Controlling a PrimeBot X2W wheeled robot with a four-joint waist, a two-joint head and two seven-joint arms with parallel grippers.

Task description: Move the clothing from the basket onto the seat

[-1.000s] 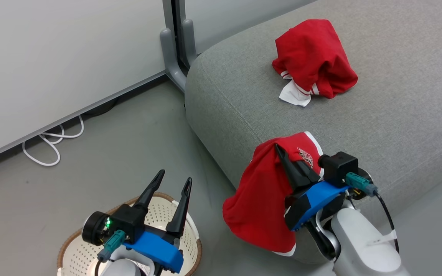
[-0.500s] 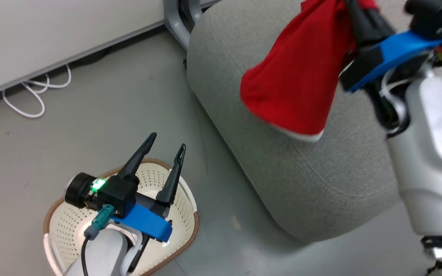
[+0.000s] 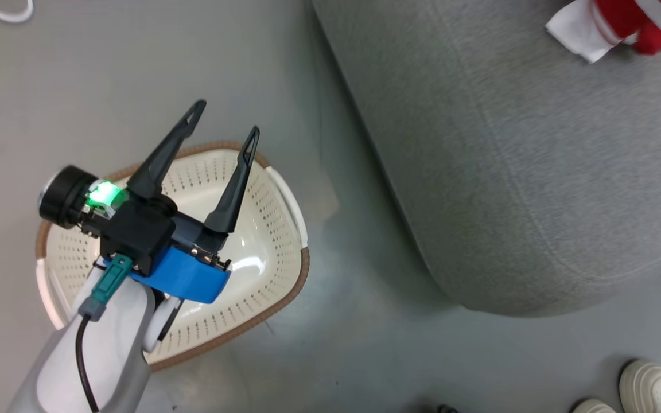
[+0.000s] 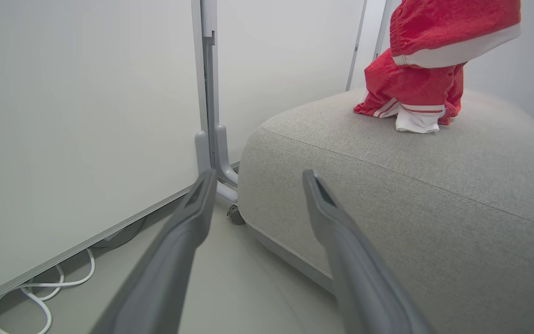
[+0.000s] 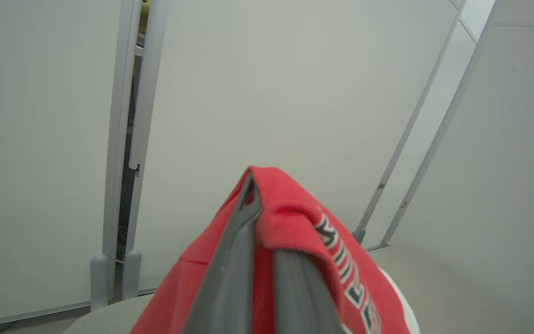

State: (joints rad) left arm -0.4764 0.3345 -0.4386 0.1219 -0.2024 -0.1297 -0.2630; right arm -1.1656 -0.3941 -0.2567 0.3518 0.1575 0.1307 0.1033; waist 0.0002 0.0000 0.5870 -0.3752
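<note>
Two claws logged. Left claw (image 3: 226, 117): released, fingers spread, hovering over basket (image 3: 306, 267) on the floor. Seat (image 3: 508, 172) stands just beside the basket. Farther back, one garment (image 4: 410, 93) lies crumpled on the seat top. Right claw (image 5: 262, 204): clenched on second garment (image 4: 452, 32), which hangs above the first; contact between them unclear.

The head view's top edge cuts our crumpled red fabric garment with white trim (image 3: 623, 20). A red lettered fabric garment (image 5: 295, 222) hides one fingertip of our right gripper (image 5: 261, 208) from us.
</note>
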